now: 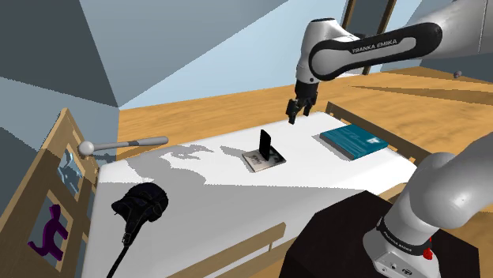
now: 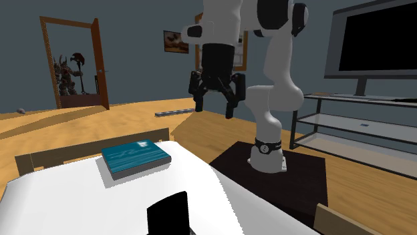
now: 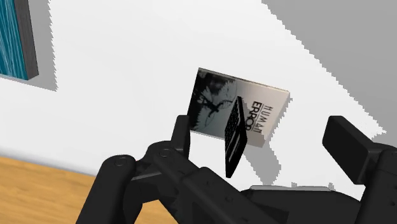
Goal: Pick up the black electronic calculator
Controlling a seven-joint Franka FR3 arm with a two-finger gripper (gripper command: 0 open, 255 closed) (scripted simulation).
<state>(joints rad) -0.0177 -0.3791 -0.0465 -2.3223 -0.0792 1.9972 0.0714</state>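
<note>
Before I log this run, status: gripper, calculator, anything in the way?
Gripper open, empty, above the white surface. Black calculator upright on grey booklet, untouched. Nothing between them.

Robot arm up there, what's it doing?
The arm hangs its open end effector in the air over a white surface, holding nothing. Below it, the black calculator stands propped up on a grey booklet, untouched. A teal book lies off to one side.
</note>
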